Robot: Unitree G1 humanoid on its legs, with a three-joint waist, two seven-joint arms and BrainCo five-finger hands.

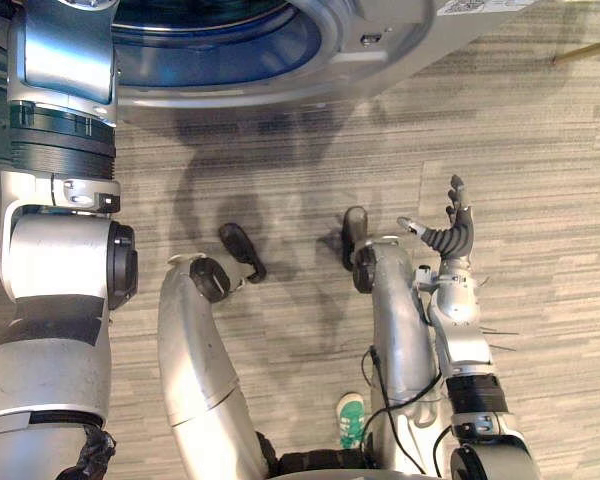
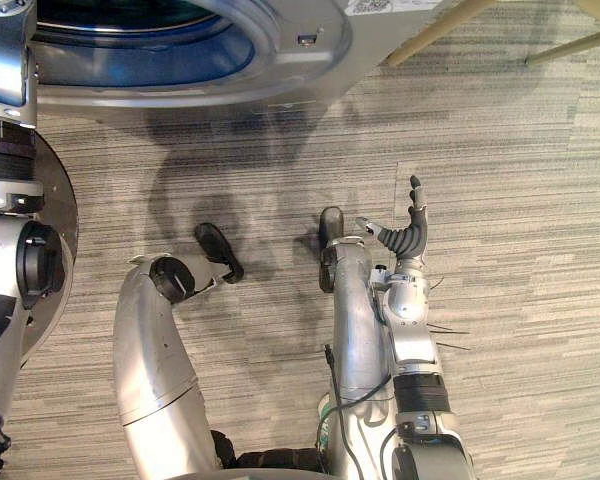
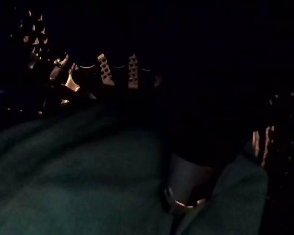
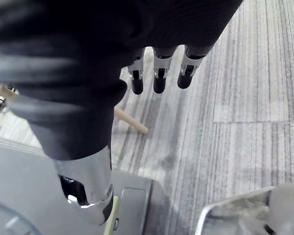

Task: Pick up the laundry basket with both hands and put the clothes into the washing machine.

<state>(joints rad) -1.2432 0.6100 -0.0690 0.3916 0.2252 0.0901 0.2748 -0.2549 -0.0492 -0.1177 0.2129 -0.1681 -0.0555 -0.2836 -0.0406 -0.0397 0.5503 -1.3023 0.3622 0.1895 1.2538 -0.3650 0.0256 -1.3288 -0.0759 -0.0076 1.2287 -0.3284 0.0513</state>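
Observation:
The washing machine (image 1: pixel 330 60) stands at the top of the eye views, its round opening (image 2: pixel 140 45) facing me. My left arm reaches up into that opening. In the left wrist view it is dark inside the drum: green clothes (image 3: pixel 88 186) lie below the perforated drum wall (image 3: pixel 105 71), and my left hand (image 3: pixel 186 181) rests against the cloth. My right hand (image 1: pixel 450 235) hovers over the floor to the right of the machine, open, fingers straight and holding nothing; its fingers (image 4: pixel 159 73) point down at the carpet.
Grey striped carpet (image 1: pixel 540 150) covers the floor. Two pale wooden furniture legs (image 2: pixel 440 35) stand at the back right, beside the machine. A person's green shoe (image 1: pixel 351 418) shows near the bottom edge.

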